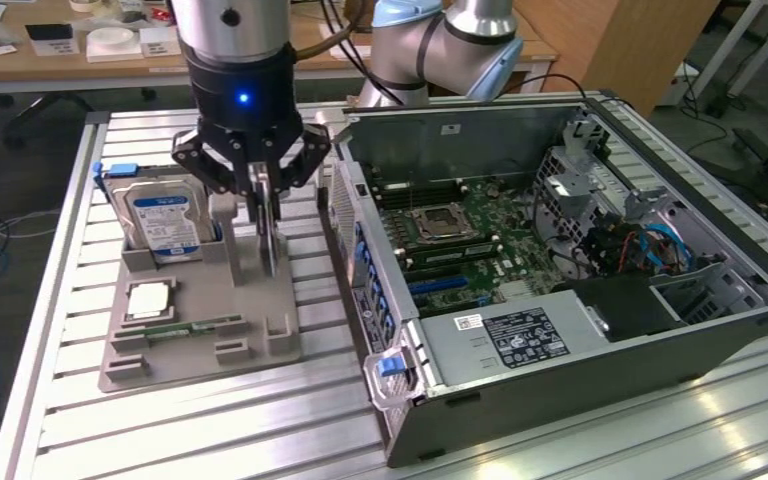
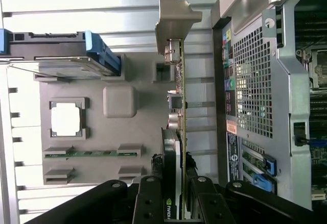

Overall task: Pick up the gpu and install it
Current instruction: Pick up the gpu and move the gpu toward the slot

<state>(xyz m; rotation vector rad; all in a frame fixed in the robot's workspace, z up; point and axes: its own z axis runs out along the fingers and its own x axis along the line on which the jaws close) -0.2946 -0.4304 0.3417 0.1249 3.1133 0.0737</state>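
The gpu (image 1: 268,240) stands on edge, a thin green board with a dark face, over the right side of the grey parts tray (image 1: 261,325). My gripper (image 1: 264,182) comes down on it from above, with a finger against each face, shut on its upper edge. In the wrist view the gpu (image 2: 177,91) runs edge-on away from my gripper (image 2: 172,175), its silver bracket (image 2: 173,15) at the far end. I cannot tell whether the card's lower edge still rests in the tray. The open computer case (image 1: 491,118) lies just to the exterior view's right, its motherboard (image 1: 478,245) exposed.
On the grey tray (image 2: 120,101) stand a silver hard drive with a blue label (image 1: 164,222), a square processor chip (image 1: 151,298) and a slim green RAM stick (image 1: 197,325). The case's perforated rear panel (image 2: 255,81) lies close beside the card. Everything rests on a slotted aluminium table (image 1: 77,400).
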